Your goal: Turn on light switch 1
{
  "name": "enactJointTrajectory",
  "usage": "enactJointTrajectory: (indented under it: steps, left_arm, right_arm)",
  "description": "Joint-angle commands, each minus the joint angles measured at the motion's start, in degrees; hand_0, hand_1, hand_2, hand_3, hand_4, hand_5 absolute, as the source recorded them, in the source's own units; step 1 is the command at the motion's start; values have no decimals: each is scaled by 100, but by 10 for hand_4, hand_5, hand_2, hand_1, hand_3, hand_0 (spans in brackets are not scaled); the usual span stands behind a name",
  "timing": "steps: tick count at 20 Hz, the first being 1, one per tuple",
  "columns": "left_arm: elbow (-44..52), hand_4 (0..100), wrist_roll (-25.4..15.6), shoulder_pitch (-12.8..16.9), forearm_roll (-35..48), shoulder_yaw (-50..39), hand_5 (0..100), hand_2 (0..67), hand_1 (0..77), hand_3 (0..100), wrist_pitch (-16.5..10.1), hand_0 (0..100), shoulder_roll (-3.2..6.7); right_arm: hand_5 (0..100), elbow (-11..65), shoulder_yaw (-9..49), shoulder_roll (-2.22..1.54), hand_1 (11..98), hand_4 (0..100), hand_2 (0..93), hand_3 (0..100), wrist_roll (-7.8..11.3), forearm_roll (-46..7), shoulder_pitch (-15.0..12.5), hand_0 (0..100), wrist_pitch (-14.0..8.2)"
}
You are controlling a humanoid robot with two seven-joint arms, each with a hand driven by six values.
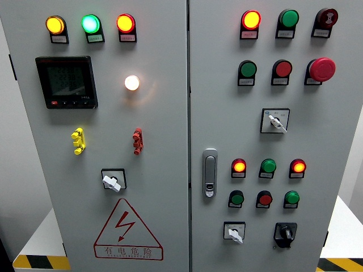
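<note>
Floor edge: you had yellow-black hazard tape (39, 262) at both lower corners.
Cabinet: a grey two-door cabinet (164, 136) filled your view, door handle (210, 173) near the seam.
Left door: a white knob switch (112, 181) sat above the warning triangle (127, 231); a white lamp (131, 83) glowed.
Hands: neither showed, so you couldn't judge their fingers.

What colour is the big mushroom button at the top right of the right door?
Red: the mushroom button shows best in the head view.
</note>
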Motion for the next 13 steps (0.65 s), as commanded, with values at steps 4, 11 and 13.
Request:
enactJointTrajectory:
  steps: [4, 11, 13]
  left_arm:
    - [211, 0, 424, 116, -323, 695, 42, 20, 97, 0, 79, 0, -177]
    - [211, 0, 699, 178, -323, 1002, 0, 0, 58, 0, 114, 0, -309]
    - [211, 0, 699, 187, -314, 1011, 0, 0, 57, 0, 114, 0, -309]
  right_arm:
    - [146, 0, 0, 0, 225, 230, 0, 110, 9, 0, -1, 0, 0]
    - [146, 0, 0, 0, 225, 230, 0, 110, 0, 0, -1, 0, 0]
    - [146, 0, 0, 0, 225, 230, 0, 111, 9, 0, -1, 0, 0]
